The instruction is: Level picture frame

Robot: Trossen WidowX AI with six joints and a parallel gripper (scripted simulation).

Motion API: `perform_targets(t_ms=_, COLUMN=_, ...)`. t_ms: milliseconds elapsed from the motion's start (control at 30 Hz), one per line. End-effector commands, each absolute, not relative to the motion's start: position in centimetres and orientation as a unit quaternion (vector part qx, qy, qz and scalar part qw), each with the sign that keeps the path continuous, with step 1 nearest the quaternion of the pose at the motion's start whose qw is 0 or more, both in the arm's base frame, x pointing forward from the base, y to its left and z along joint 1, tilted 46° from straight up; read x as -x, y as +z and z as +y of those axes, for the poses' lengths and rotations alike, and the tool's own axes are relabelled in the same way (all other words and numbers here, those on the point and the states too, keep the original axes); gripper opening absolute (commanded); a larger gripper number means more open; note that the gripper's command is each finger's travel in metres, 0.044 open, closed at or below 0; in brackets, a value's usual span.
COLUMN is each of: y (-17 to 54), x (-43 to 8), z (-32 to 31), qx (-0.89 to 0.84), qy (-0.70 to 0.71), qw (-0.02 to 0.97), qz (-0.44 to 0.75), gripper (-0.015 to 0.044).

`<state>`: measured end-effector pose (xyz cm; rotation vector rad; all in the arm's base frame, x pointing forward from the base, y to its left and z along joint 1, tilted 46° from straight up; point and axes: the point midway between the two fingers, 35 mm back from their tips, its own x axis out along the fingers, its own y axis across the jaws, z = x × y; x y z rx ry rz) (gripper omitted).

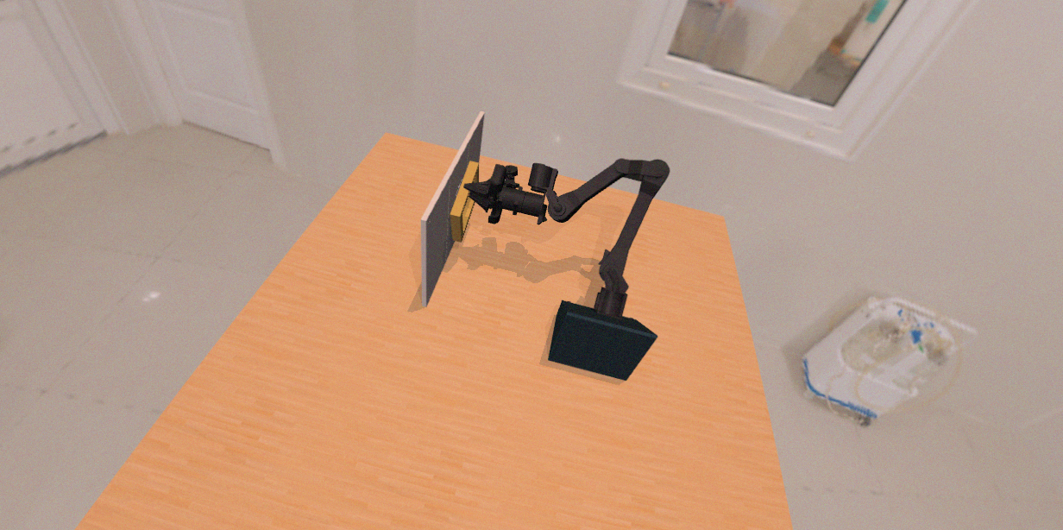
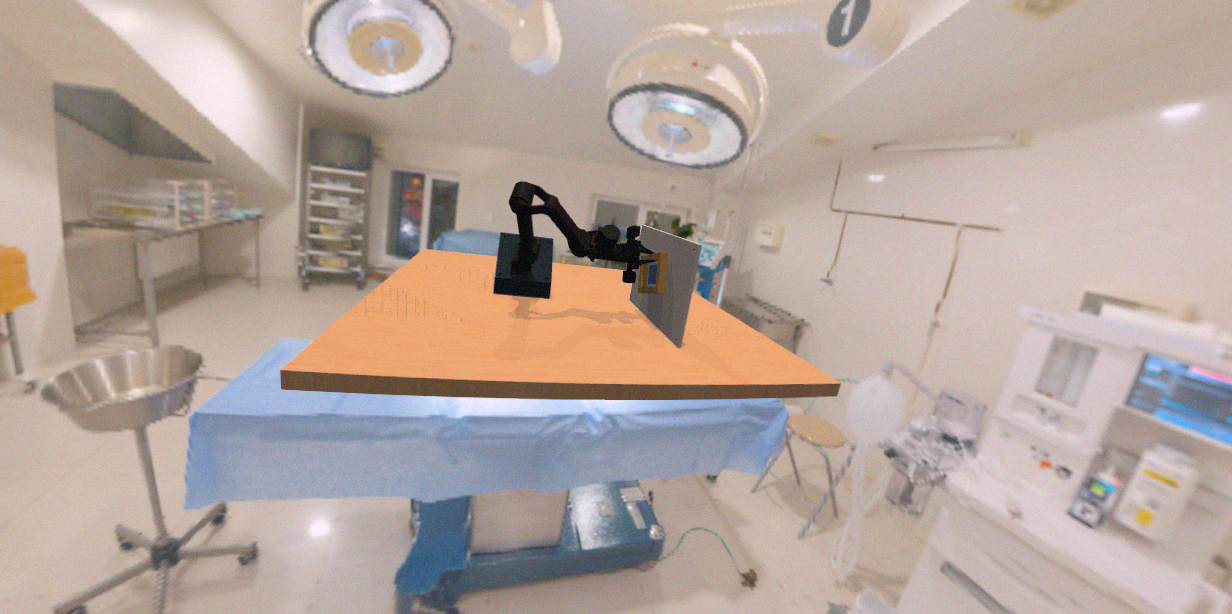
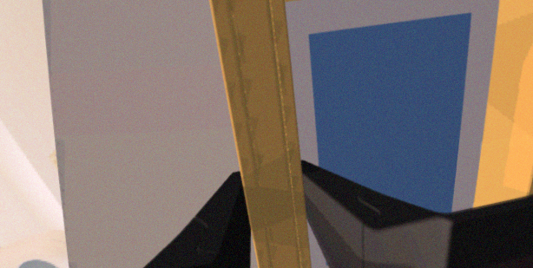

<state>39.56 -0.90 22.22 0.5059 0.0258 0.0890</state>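
Note:
The yellow-brown picture frame point(image 1: 456, 226) point(image 2: 662, 275) point(image 3: 256, 76), with a blue picture inside a grey border, is against the grey upright board point(image 1: 433, 258) point(image 2: 681, 295) point(image 3: 139, 76). My gripper point(image 1: 469, 188) point(image 2: 652, 257) point(image 3: 269, 176) is shut on one bar of the frame. In the wrist view one black finger is on each side of that bar. The bar leans in the wrist view, and the frame's upper bar slopes up to the right. The wrist view is oblique, so I cannot tell if the frame is level. The screw and the notched strip are hidden.
The board stands on the wooden table point(image 1: 416, 406) point(image 2: 413, 351). The arm's dark base block point(image 1: 599, 343) point(image 2: 522, 285) stands on the same table, in front of the board's picture side. The arm reaches over the table from there to the frame.

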Motion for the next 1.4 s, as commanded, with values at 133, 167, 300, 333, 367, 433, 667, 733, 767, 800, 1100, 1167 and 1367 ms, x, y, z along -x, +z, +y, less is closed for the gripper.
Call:
perform_targets(t_ms=133, y=22.38, x=-39.57, z=-0.64, qx=-0.251, qy=0.048, qw=0.967, qz=0.01, gripper=0.0)
perform_targets(t_ms=167, y=22.36, x=-39.57, z=-0.64, qx=-0.251, qy=0.048, qw=0.967, qz=0.01, gripper=0.0)
perform_targets(t_ms=300, y=22.31, x=-39.57, z=-0.63, qx=-0.251, qy=0.048, qw=0.967, qz=0.01, gripper=0.0)
perform_targets(t_ms=333, y=22.3, x=-39.57, z=-0.62, qx=-0.251, qy=0.048, qw=0.967, qz=0.01, gripper=0.0)
perform_targets(t_ms=367, y=22.29, x=-39.57, z=-0.62, qx=-0.251, qy=0.048, qw=0.967, qz=0.01, gripper=0.0)
perform_targets(t_ms=433, y=22.27, x=-39.57, z=-0.6, qx=-0.251, qy=0.048, qw=0.967, qz=0.01, gripper=0.0)
perform_targets(t_ms=667, y=22.23, x=-39.57, z=-0.61, qx=-0.251, qy=0.048, qw=0.967, qz=0.01, gripper=0.0)
perform_targets(t_ms=733, y=22.22, x=-39.57, z=-0.64, qx=-0.251, qy=0.048, qw=0.967, qz=0.01, gripper=0.0)
perform_targets(t_ms=767, y=22.21, x=-39.58, z=-0.66, qx=-0.251, qy=0.048, qw=0.967, qz=0.01, gripper=0.0)
perform_targets(t_ms=800, y=22.2, x=-39.58, z=-0.69, qx=-0.251, qy=0.048, qw=0.967, qz=0.01, gripper=0.0)
perform_targets(t_ms=1100, y=22.11, x=-39.61, z=-0.97, qx=-0.251, qy=0.048, qw=0.967, qz=0.01, gripper=0.0)
perform_targets(t_ms=1167, y=22.08, x=-39.62, z=-1.03, qx=-0.251, qy=0.048, qw=0.967, qz=0.01, gripper=0.0)
perform_targets(t_ms=1367, y=22.02, x=-39.63, z=-1.22, qx=-0.251, qy=0.048, qw=0.967, qz=0.01, gripper=0.0)
